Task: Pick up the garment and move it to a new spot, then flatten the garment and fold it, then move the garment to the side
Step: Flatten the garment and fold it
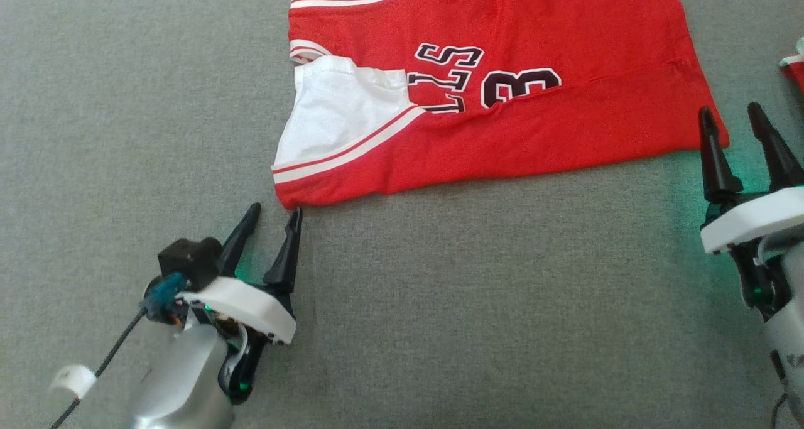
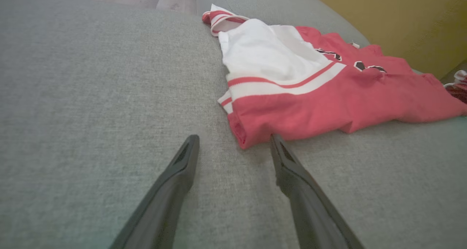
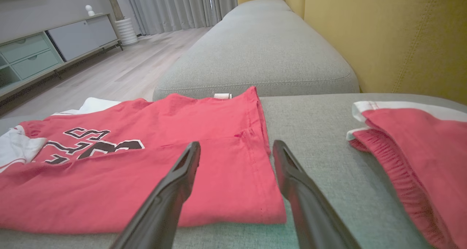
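The garment (image 1: 502,134) is a red jersey with white sleeves and dark lettering, lying on the grey cushion with its near edge folded up over the print. My left gripper (image 1: 274,213) stands open just short of the jersey's near left corner (image 2: 242,139), nothing between its fingers. My right gripper (image 1: 732,114) is open too, its fingers straddling the jersey's near right corner (image 3: 262,205) from just above. The fold line crosses the lettering in the right wrist view, where the garment (image 3: 127,176) lies flat.
A second red and white piece of clothing (image 3: 412,158) lies to the right of the jersey, its edge at the head view's right border (image 1: 794,65). A yellow sofa back (image 3: 383,34) rises behind the grey cushion (image 1: 440,303). Beyond the sofa are a wooden floor and a cabinet (image 3: 36,55).
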Motion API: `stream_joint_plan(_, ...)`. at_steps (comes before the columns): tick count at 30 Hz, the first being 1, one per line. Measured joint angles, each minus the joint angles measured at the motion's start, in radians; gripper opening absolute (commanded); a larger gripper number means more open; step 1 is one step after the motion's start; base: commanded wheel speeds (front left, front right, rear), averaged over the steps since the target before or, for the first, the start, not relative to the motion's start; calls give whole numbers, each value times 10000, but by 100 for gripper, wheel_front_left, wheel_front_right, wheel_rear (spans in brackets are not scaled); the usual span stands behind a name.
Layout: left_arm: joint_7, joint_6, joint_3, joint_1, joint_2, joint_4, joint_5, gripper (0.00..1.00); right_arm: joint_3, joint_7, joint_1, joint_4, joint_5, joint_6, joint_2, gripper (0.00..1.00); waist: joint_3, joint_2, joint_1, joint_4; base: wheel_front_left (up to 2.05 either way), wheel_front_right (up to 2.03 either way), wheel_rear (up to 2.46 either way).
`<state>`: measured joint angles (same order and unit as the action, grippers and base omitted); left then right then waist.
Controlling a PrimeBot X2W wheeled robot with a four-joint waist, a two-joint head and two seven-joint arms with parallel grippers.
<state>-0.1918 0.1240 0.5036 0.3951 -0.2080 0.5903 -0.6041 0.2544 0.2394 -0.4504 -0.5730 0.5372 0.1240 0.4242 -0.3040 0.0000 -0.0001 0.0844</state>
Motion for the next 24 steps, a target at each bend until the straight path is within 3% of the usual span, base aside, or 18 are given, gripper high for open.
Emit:
stream_joint_plan(8, -42, 10, 357, 765, -31, 734, -516, 100, 35, 13, 128, -23, 50, 0, -17, 100, -40, 0, 1, -152, 0, 0, 0)
stream_joint_plan(9, -25, 10, 510, 789, -36, 765, -616, 75, 42, 13, 128, -35, 82, 0, -17, 100, -37, 0, 1, -168, 0, 0, 0)
stream_joint_plan(11, 69, 10, 800, 795, -46, 796, -832, 12, 59, 13, 128, -90, 84, 0, -17, 100, -25, 0, 1, -189, 0, 0, 0)
stream_joint_plan(12, 165, 10, 965, 795, -81, 786, -957, 0, 81, 12, 128, -109, 86, 0, -17, 100, -14, 0, 1, -200, 0, 0, 0)
stream_joint_plan(24, 205, 82, 2247, 797, -813, 184, -2096, 0, 21, -1266, -314, -1484, 25, 0, -107, 100, -14, 0, 1, -33, 0, 0, 0)
